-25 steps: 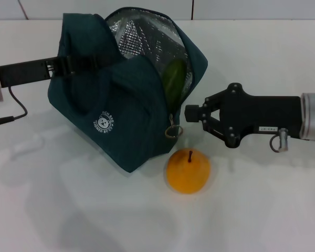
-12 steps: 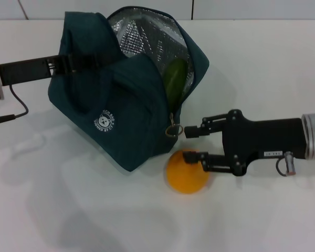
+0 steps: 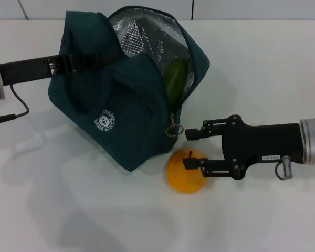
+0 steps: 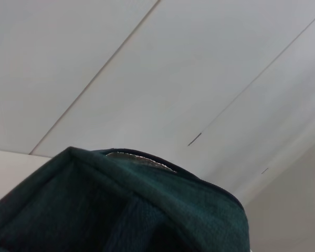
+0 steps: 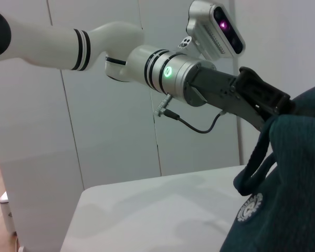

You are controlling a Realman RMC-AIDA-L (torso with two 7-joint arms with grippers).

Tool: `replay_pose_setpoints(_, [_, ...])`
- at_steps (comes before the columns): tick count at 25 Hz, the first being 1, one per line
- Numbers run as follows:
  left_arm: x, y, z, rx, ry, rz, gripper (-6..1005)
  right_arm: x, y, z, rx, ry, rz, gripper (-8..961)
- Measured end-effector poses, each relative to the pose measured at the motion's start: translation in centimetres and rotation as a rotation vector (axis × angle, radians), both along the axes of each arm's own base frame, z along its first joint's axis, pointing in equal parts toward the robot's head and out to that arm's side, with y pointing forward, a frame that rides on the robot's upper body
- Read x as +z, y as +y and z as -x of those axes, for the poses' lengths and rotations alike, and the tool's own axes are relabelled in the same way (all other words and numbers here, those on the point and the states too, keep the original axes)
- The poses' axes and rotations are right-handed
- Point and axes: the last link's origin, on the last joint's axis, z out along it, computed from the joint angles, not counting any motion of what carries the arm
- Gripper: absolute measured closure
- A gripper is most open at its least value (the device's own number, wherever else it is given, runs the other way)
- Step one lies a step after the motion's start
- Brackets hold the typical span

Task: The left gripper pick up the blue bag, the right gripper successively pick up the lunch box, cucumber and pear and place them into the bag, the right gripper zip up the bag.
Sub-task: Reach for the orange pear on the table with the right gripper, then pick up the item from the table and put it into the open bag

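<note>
right tool (image 3: 188, 148): fingers spread wide, level with the pear, one finger over its top by the stem, the other behind it; nothing clamped.
pear (image 3: 185, 173): on the surface, just in front of the bag's open corner.
left tool (image 3: 68, 62): at the bag's handle, bag hangs tilted from it; can't tell finger gap.
blue bag (image 3: 123, 107): mouth open, foil lining showing, ring-pull near the right tool.
cucumber (image 3: 174, 81): inside the bag, upright at the opening.
surface (image 3: 262, 79): white.
</note>
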Motion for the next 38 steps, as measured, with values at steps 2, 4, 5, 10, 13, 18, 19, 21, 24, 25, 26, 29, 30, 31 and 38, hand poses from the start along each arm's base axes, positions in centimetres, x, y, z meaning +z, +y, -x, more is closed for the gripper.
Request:
replay_pose_setpoints(2, [0.0,0.0,0.0,0.000,0.000,0.000,953,-0.2,0.0,0.0,-0.002,-0.004,0.003,393])
replay_pose_setpoints(4, [0.0,0.0,0.0,-0.001,0.000,0.000,953,-0.3,0.0,-0.1,-0.003,-0.008,0.005,404])
replay_pose_setpoints(5, [0.0,0.0,0.0,-0.001,0.000,0.000,953,-0.3,0.0,-0.1,-0.003,-0.010,0.005,410])
replay_pose_setpoints(10, [0.0,0.0,0.0,-0.001,0.000,0.000,952,-0.6,0.0,-0.1,-0.004,-0.023,0.008,437])
replay_pose_setpoints(13, [0.0,0.0,0.0,-0.001,0.000,0.000,952,-1.0,0.0,-0.1,-0.006,-0.035,0.008,461])
replay_pose_setpoints(18, [0.0,0.0,0.0,-0.001,0.000,0.000,952,-1.2,0.0,-0.2,-0.009,-0.046,0.004,526])
replay_pose_setpoints(19, [0.0,0.0,0.0,-0.001,0.000,0.000,952,-1.3,0.0,-0.2,-0.009,-0.047,0.005,538])
replay_pose_setpoints(21, [0.0,0.0,0.0,-0.001,0.000,0.000,951,-1.4,0.0,-0.2,-0.010,-0.051,0.003,560])
replay_pose_setpoints(24, [0.0,0.0,0.0,-0.001,0.000,0.000,951,-1.4,0.0,-0.2,-0.009,-0.054,0.001,595])
replay_pose_setpoints(25, [0.0,0.0,0.0,-0.001,0.000,0.000,951,-1.4,0.0,-0.2,-0.007,-0.055,0.000,606])
replay_pose_setpoints(26, [0.0,0.0,0.0,-0.001,-0.001,0.000,951,-1.4,0.0,-0.2,-0.004,-0.056,-0.002,617])
replay_pose_setpoints(29, [0.0,0.0,0.0,-0.001,-0.001,0.000,951,-1.4,0.0,-0.2,0.000,-0.056,-0.005,709])
replay_pose_setpoints(30, [0.0,0.0,0.0,-0.001,-0.001,0.000,951,-1.4,0.0,-0.2,-0.001,-0.055,-0.006,777])
replay_pose_setpoints(31, [0.0,0.0,0.0,-0.001,-0.001,0.000,951,-1.4,0.0,-0.2,-0.001,-0.053,-0.007,846])
replay_pose_setpoints(38, [-0.1,-0.1,0.1,0.004,-0.001,0.001,950,-0.3,0.1,0.2,0.015,-0.021,-0.011,892])
